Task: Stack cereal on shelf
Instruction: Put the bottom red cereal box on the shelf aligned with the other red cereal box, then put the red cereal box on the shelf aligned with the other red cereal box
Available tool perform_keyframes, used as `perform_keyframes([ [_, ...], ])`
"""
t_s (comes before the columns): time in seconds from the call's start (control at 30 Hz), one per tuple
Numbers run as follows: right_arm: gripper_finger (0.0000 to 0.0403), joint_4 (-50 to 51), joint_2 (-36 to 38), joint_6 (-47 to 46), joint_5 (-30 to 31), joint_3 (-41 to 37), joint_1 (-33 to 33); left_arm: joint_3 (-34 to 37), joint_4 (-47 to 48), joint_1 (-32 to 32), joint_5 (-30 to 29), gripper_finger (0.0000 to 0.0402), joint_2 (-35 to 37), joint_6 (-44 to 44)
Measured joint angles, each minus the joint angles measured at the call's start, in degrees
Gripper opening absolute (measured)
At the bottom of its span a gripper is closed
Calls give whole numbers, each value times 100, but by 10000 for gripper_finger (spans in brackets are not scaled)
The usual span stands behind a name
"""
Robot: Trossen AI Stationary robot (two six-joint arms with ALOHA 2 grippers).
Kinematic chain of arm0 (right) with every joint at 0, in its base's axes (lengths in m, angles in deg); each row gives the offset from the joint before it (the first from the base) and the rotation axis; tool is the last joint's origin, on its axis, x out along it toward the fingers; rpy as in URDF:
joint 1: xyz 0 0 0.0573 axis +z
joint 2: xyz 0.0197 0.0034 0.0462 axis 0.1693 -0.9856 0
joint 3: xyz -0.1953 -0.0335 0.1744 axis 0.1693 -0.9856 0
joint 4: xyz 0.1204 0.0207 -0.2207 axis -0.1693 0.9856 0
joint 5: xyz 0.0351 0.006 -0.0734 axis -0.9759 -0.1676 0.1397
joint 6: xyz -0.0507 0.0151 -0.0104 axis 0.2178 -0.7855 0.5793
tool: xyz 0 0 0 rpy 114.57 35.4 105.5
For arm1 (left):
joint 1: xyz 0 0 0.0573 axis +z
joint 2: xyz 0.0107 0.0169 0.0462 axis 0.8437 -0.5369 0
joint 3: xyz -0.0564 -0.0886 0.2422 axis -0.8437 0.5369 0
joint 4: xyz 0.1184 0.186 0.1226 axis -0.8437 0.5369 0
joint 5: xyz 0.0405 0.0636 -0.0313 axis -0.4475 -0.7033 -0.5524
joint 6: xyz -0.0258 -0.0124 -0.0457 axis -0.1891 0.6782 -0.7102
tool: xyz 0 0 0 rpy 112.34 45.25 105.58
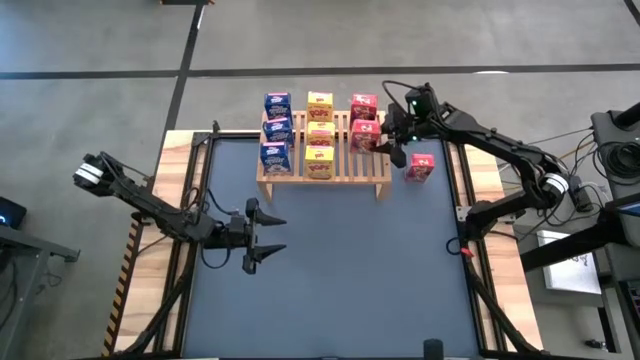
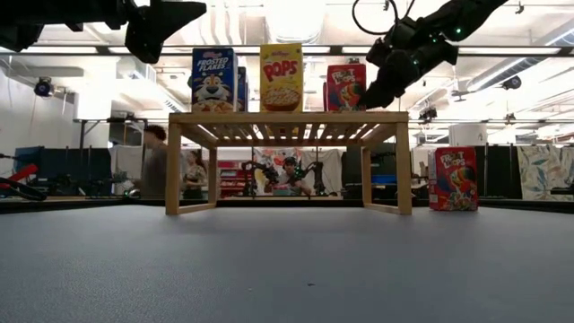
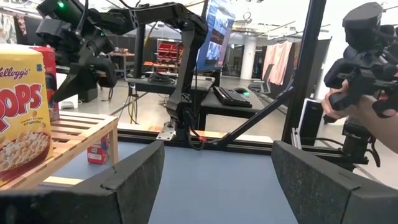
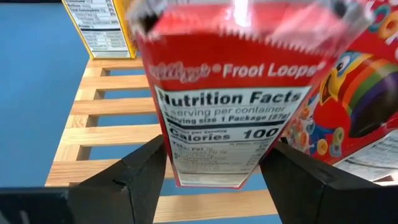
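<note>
Currently we log the shelf [image 1: 323, 170] at table's 12 o'clock carrying eight boxes. Right gripper [image 1: 385, 135] sits at its 3 o'clock end, fingers parted either side of a red box [image 4: 230, 93]; contact unclear. Ninth box [image 1: 420, 167] stands alongside. Left gripper [image 1: 268, 240] waits open toward 9 o'clock.

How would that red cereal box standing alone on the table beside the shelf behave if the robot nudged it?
The red cereal box stands upright on a narrow base on the table, so a high push would probably tip it. It looks like thin cardboard holding a single serving: likely light, and easy to dent if squeezed.
</note>
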State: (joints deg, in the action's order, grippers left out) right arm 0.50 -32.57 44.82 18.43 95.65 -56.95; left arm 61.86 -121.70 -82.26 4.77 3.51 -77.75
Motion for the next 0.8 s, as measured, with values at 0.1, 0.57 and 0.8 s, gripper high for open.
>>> perform_keyframes([
  [0.1, 244, -1, 43, -2, 0, 26, 0, 0, 34, 0, -1, 281, 0, 0],
  [0.57, 266, 422, 570, -9, 340, 31, 2, 0, 80, 0, -2, 281, 0, -28],
  [0.8, 267, 755, 986, -55, 559, 33, 2, 0, 117, 0, -4, 281, 0, -42],
])
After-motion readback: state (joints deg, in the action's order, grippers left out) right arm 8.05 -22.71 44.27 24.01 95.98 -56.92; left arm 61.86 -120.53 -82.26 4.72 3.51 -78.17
